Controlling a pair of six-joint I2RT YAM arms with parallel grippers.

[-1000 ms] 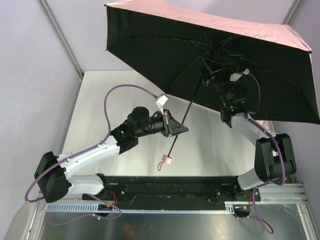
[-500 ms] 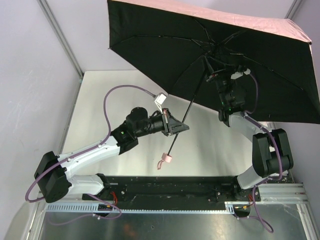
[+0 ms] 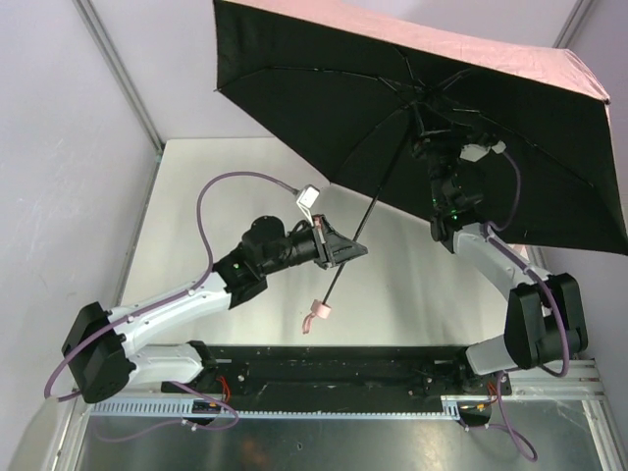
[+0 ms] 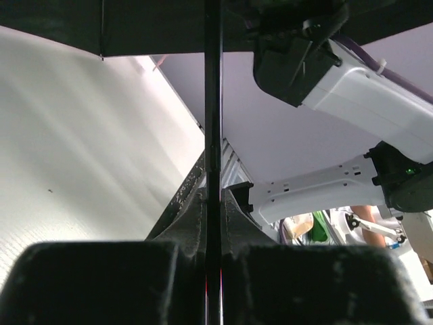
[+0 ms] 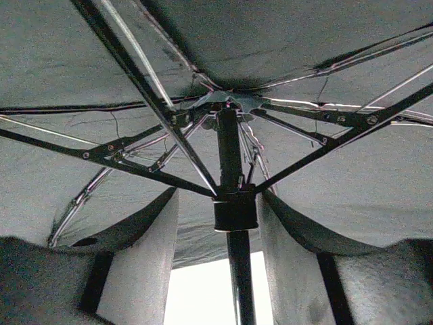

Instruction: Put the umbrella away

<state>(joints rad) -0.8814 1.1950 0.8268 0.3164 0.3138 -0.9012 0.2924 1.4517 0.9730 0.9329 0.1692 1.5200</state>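
The umbrella [image 3: 324, 88] is open, its black underside towards the camera and its pink edge along the top. Its thin black shaft [image 3: 368, 221] slants down to the small pink handle [image 3: 319, 312], which hangs above the table. My left gripper [image 3: 345, 250] is shut on the shaft [image 4: 213, 101] low down, pads pressed on both sides. My right gripper [image 3: 432, 137] is up under the canopy. In the right wrist view its fingers [image 5: 152, 264] straddle the black runner [image 5: 235, 213] below the ribs. A gap shows on the left side and the right pad sits very close.
The white table [image 3: 196, 196] lies below, with a black rail [image 3: 334, 363] along its near edge. Grey walls and a corner post [image 3: 118, 69] close in the left side. The canopy reaches over the right wall. The right arm [image 4: 352, 88] stays well to the right of the left gripper.
The right gripper has shifted at the runner and its wrist has turned a little. The canopy tilted slightly. The left gripper and the handle moved a little to the left.
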